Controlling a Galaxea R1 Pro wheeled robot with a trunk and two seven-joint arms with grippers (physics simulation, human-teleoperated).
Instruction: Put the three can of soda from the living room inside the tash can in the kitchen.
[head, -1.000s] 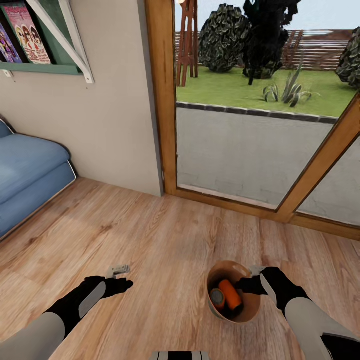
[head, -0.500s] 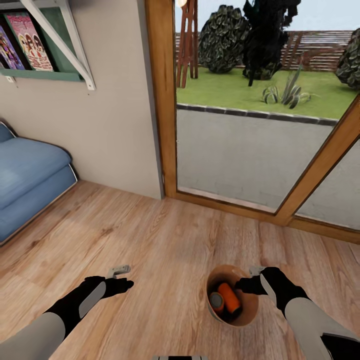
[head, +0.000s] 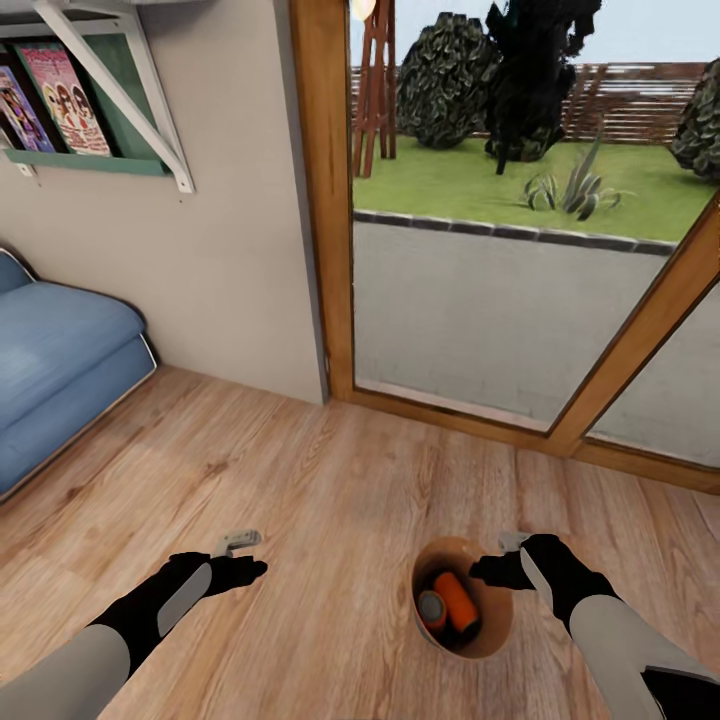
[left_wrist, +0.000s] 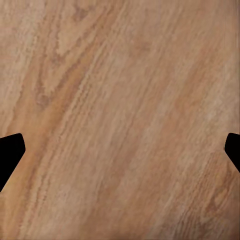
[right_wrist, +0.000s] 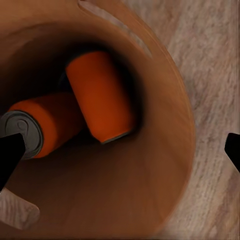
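The copper-brown tash can (head: 485, 640) stands on the wood floor in the living room, low in the head view and right of centre. Two orange cans of soda (head: 458, 601) lie slanted inside it, one showing its grey end (right_wrist: 22, 131), the other beside it (right_wrist: 99, 95). My right gripper (head: 497, 560) hovers open over the bin's far right rim (right_wrist: 180, 125), its fingers spread wide with nothing between them. My left gripper (head: 243, 556) is open over bare floor (left_wrist: 120, 120) to the left. The kitchen is out of view.
A blue sofa (head: 55, 370) sits at the left under a wall shelf of magazines (head: 70, 100). Wood-framed glass doors (head: 330, 200) onto a garden stand ahead. Open floorboards (head: 330, 480) stretch between sofa, doors and bin.
The whole picture has slid down slightly, so the camera moved. The bin shifted with the floor and looks a little smaller. Both grippers kept their stance.
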